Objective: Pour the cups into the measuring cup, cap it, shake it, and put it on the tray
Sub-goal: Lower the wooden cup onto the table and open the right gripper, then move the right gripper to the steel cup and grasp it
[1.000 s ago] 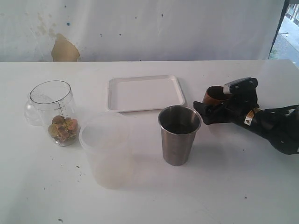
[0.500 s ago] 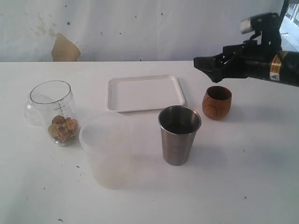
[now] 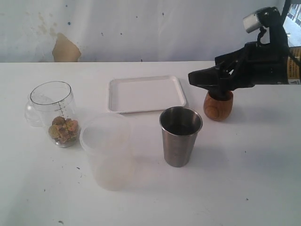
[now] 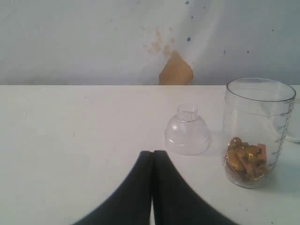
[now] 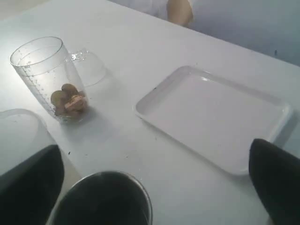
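The brown wooden cup (image 3: 219, 106) stands upright right of the tray, its rim hidden behind my right gripper (image 3: 198, 78). That gripper hangs open above the table, empty, up and to the right of the steel tumbler (image 3: 181, 137). In the right wrist view the tumbler's dark mouth (image 5: 101, 198) lies between the wide-spread fingers (image 5: 29, 186). The measuring cup (image 3: 53, 112) stands at the left with brownish bits in its bottom. My left gripper (image 4: 152, 155) is shut and empty, short of the measuring cup (image 4: 257, 132). The white tray (image 3: 146, 93) lies bare at the middle back.
A big frosted tub (image 3: 107, 149) stands in front, between measuring cup and tumbler. A clear dome cap (image 4: 187, 136) rests mouth down beside the measuring cup, also seen behind it as the cap (image 3: 31, 114). The left arm is outside the exterior view.
My right gripper left the wooden cup standing on the table, rose, then shifted left and slightly down, now covering the cup's rim. The other objects have not moved.
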`<state>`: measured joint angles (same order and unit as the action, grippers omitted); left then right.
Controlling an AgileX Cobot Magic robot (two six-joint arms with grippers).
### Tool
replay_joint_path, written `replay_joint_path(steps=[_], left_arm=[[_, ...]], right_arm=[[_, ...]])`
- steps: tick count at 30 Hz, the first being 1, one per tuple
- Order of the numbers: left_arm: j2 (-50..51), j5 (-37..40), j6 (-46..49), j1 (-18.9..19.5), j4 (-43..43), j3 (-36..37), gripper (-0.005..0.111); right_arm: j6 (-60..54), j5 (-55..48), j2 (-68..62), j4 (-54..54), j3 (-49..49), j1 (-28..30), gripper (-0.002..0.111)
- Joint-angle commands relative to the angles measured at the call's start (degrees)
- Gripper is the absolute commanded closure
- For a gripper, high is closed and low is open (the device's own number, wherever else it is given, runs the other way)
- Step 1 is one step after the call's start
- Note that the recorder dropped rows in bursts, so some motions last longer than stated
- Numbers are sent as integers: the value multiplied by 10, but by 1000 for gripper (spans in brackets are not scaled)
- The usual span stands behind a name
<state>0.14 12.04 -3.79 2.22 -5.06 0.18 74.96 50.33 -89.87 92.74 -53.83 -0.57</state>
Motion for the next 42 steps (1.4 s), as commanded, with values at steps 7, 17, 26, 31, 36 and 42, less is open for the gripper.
replay_joint_path(steps=[7,17,26,31,36,42], left_arm=[[-1,-5,-2,0,1,-2,107],[-1,-5,-2,0,1,-2,107],[-1,-5,-2,0,1,-2,107],[-1,-5,-2,0,1,-2,107],[-1,-5,-2,0,1,-2,107],[-1,-5,-2,0,1,-2,107]], right_arm=[[-24,49,3,11,39,-1,3],[-252,127,2,-44,133,-5,3],[-343,88,-44,-146,189,-5,3],[-381,84,-75,-177,191,-5,3],[-420,125,-116,-181,191,-5,3],[-467,147,-176,-210,191,-5,3]])
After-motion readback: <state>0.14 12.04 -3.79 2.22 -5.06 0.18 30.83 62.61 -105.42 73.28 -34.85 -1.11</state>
